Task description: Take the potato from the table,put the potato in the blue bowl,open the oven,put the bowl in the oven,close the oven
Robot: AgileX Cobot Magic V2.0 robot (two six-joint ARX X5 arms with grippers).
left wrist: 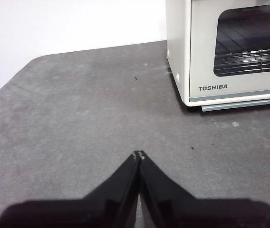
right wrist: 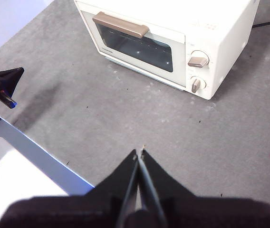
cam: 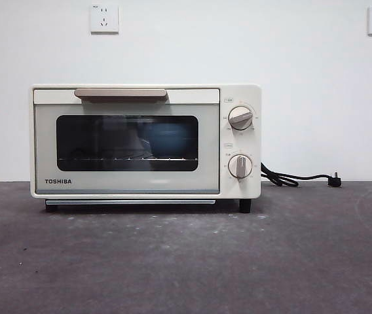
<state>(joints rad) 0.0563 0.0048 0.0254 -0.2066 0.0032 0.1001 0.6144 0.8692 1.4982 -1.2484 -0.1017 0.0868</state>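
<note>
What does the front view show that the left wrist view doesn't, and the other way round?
Only the front view shows the blue bowl behind the shut door, the bar handle, two knobs, the cord and wall sockets. Only the left wrist view shows the left tool, jaws shut, above the table. Both show the oven, its TOSHIBA mark and rack.

Oven (cam: 145, 140) is set on the table (cam: 186, 261) toward its far edge, door shut. Blue bowl (cam: 166, 140) is seen inside on the rack. Cord (cam: 297, 178) is laid right of the oven, along the far edge.
</note>
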